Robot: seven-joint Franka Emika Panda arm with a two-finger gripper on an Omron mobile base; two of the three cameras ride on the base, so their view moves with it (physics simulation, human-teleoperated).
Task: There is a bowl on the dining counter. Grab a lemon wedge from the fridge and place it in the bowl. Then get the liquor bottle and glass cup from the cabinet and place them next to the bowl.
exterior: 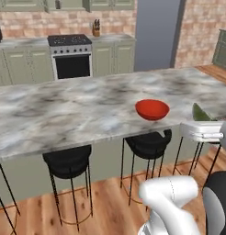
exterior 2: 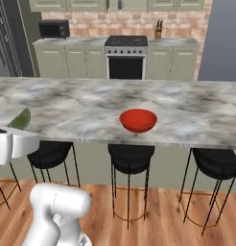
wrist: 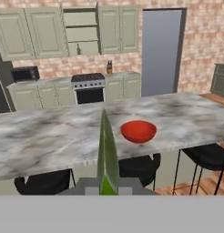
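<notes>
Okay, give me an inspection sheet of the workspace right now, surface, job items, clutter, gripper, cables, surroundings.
Surface: dining counter, grey-white veined marble, black stools along its near edge.
Job's things: bowl red, upright on the counter, nothing inside it. Lemon wedge greenish, held upright, short of the bowl. An open wall cabinet shows a dark bottle on its lower shelf, too small to identify.
Clutter: nothing seen on the counter besides the bowl.
Grippers: gripper shut on the lemon wedge.
Cables: nothing seen.
Surroundings: stove, microwave, knife block, green base cabinets, brick wall, wooden floor.
</notes>
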